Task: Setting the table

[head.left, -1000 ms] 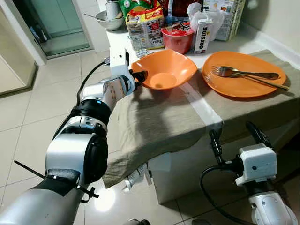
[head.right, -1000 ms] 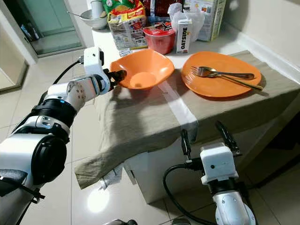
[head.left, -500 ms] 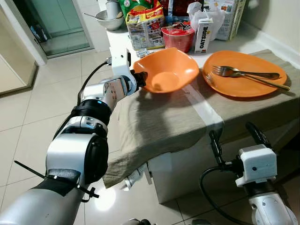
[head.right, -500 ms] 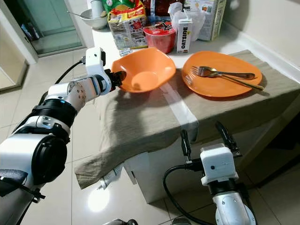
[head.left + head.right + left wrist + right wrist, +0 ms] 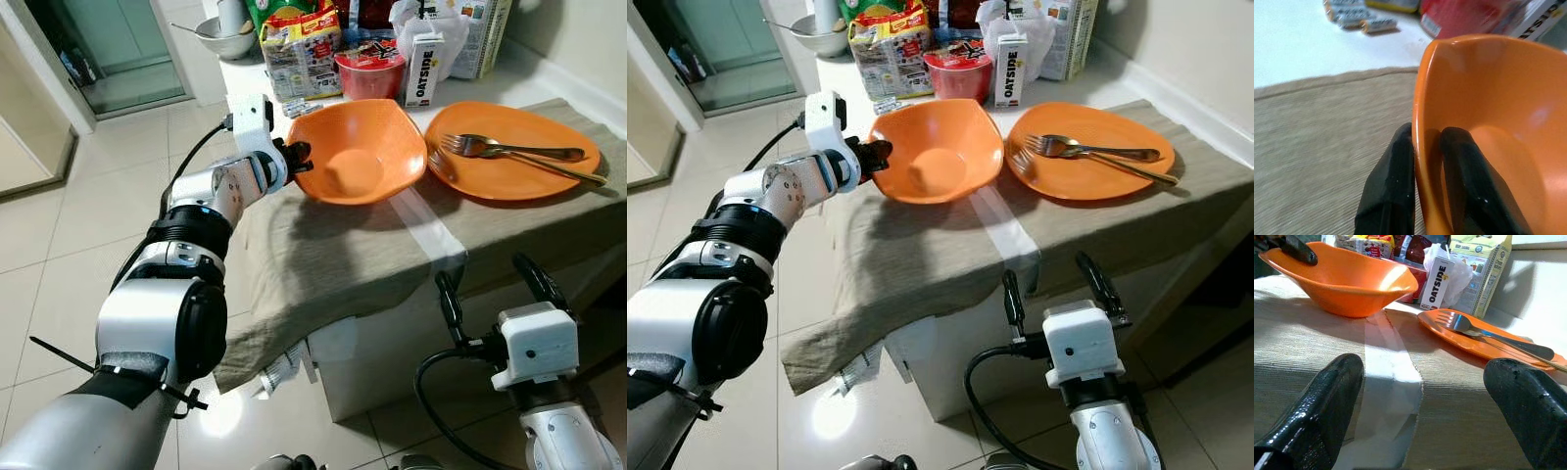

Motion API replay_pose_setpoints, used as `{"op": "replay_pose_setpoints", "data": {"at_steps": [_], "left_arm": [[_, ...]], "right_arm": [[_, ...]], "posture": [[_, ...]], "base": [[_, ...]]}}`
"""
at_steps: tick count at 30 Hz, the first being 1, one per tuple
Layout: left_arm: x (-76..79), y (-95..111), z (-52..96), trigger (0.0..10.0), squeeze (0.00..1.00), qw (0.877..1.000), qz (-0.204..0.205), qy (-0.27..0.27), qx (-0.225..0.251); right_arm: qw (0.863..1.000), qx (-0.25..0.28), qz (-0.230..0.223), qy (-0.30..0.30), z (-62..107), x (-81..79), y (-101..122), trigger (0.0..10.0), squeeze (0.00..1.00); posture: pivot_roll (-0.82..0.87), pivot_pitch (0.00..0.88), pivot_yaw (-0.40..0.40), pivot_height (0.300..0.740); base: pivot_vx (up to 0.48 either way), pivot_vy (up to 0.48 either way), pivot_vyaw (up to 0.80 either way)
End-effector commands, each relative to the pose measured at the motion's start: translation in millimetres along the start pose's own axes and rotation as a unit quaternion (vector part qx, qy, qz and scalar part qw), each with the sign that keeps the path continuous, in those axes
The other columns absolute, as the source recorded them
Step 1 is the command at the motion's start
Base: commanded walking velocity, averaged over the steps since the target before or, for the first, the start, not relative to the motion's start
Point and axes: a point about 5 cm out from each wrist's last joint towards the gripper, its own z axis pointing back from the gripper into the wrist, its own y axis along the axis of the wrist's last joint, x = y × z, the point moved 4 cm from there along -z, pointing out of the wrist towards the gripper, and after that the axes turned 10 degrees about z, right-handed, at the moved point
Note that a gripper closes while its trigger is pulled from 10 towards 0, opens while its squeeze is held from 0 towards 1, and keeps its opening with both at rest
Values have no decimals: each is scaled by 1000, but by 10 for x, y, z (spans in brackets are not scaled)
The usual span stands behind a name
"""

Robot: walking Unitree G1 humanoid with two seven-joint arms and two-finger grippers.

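Left wrist view has the left gripper (image 5: pixel 1425 186) pinching the rim of the orange bowl (image 5: pixel 1488 127), one black finger inside the wall and one outside, so the whole bowl hangs from a narrow bite on its left edge. From the head camera the bowl (image 5: pixel 358 149) is lifted and tipped over the cloth-covered table (image 5: pixel 323 264), its right edge close beside the orange plate (image 5: pixel 514 157), where a fork (image 5: pixel 509 152) and what looks like a second utensil lie. To my eye the step in hand is carrying the bowl to its place, and doing it well means keeping the pinch firm, bringing the bowl level before lowering it, and setting it flat on the cloth rather than on a fold or against the plate's edge. A grip so far off centre could let the bowl swing or slip, so a slow move seems wise. The right gripper (image 5: pixel 1055 289) waits low at the near edge of the table, fingers spread and holding nothing.
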Motion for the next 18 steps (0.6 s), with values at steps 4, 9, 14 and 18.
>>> {"op": "replay_pose_setpoints", "data": {"at_steps": [4,9,14,18], "left_arm": [[71,146,31,0,0,999,-29,-13,20],[108,240,62,0,0,999,-26,-21,33],[148,338,101,0,0,998,-18,-33,49],[224,490,168,0,0,996,-13,-55,75]], "right_arm": [[1000,-4,-6,3,-11,-29,-8,10000,0],[1000,-4,-7,4,-36,-34,-24,10000,0],[1000,-4,-10,6,-62,-51,-41,10000,0],[1000,-6,-15,9,-91,-62,-66,10000,0]], "posture": [[-273,52,145,740],[-270,48,143,740],[-266,38,141,740],[-266,38,141,740]], "base": [[0,0,0],[0,0,0],[0,0,0],[0,0,0]]}}
